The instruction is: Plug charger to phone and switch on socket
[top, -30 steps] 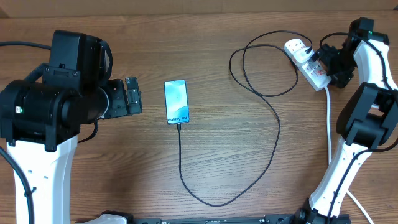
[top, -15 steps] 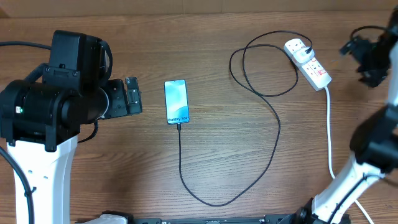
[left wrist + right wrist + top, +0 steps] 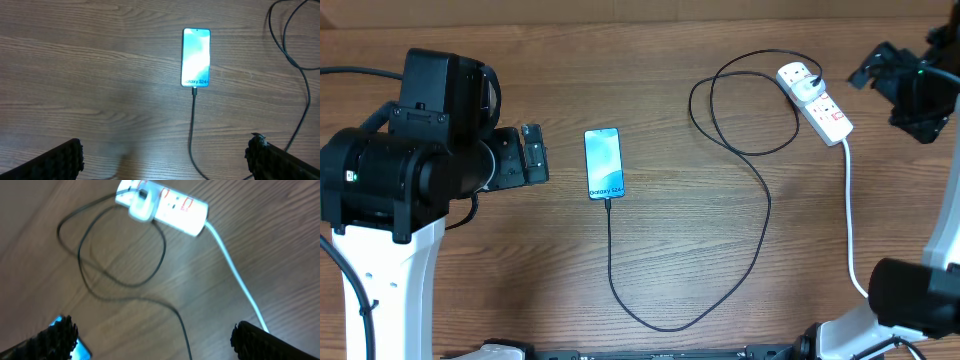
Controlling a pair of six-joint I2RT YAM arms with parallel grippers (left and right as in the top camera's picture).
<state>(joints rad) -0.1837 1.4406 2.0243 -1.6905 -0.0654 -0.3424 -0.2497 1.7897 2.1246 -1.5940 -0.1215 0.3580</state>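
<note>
My right gripper (image 3: 152,330), jaws wide and empty, now sits back from the socket (image 3: 175,207) ahead: white strip, red marks, charger (image 3: 610,250) plugged in.

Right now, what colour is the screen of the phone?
Bright blue-cyan. The phone shows best in the left wrist view.

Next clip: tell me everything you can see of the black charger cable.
The charger cable is long, thin and black. Its small connector looks plugged into the phone at the end bearing the dark lettering. From there it runs toward the near edge of the wooden table, bends in a wide U, climbs back and makes one loose loop crossing itself before reaching a plug seated in the white power strip. It lies slack and flat; nothing else touches it.
</note>
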